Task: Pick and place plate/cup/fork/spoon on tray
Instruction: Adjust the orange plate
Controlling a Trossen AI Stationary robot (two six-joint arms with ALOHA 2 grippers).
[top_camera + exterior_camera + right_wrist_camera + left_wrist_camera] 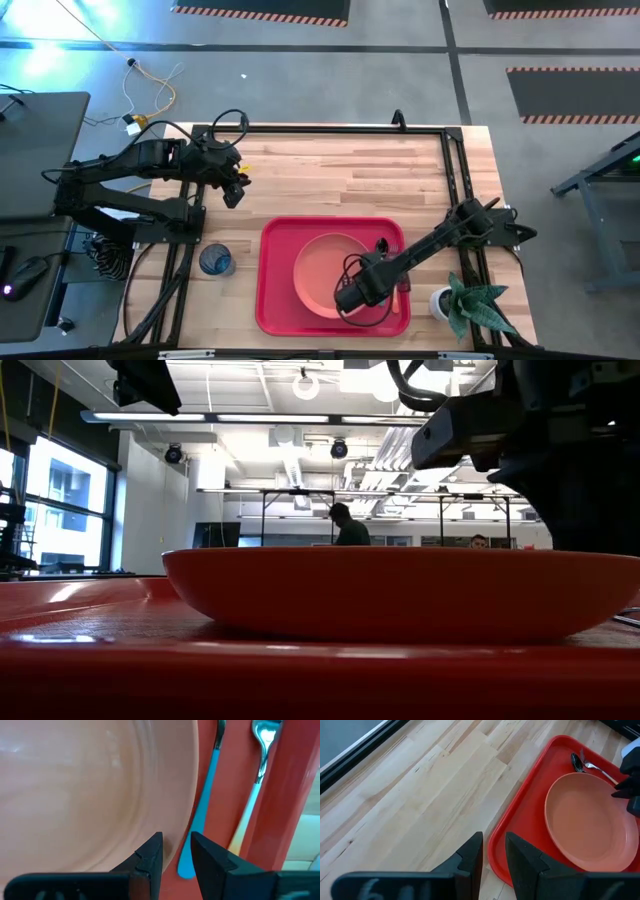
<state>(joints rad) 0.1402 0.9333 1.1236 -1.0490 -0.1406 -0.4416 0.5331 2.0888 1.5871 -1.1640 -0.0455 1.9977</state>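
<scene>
From above, the red tray [275, 300] sits near the front edge of the wooden bench [330, 170], with the salmon plate [318, 272] lying flat inside it. The right gripper [352, 298] hangs low over the plate's front right edge. The blue cup [215, 261] stands on the bench just left of the tray, outside it. A small potted plant [462, 300] stands to the tray's right. The left gripper [233, 190] hovers above bare wood, well back and left of the tray.

At bench height, the plate [400, 595] fills most of the width of the picture, resting on the tray [120, 660], and dark parts of the right arm crowd the upper right. A person [348, 525] shows far off in the room.

The left wrist camera looks past its own fingers [470, 857], which stand a narrow gap apart and hold nothing, toward the tray [520, 810], the plate [590, 825] and the heads of the spoon [577, 762] and fork [592, 765] at the tray's far corner.

The right wrist camera shows its fingers [148, 855] slightly parted and empty, poised over the plate's [90, 785] rim. Just beyond that rim the spoon [202, 815] and fork [252, 785] lie side by side on the tray [280, 805].
</scene>
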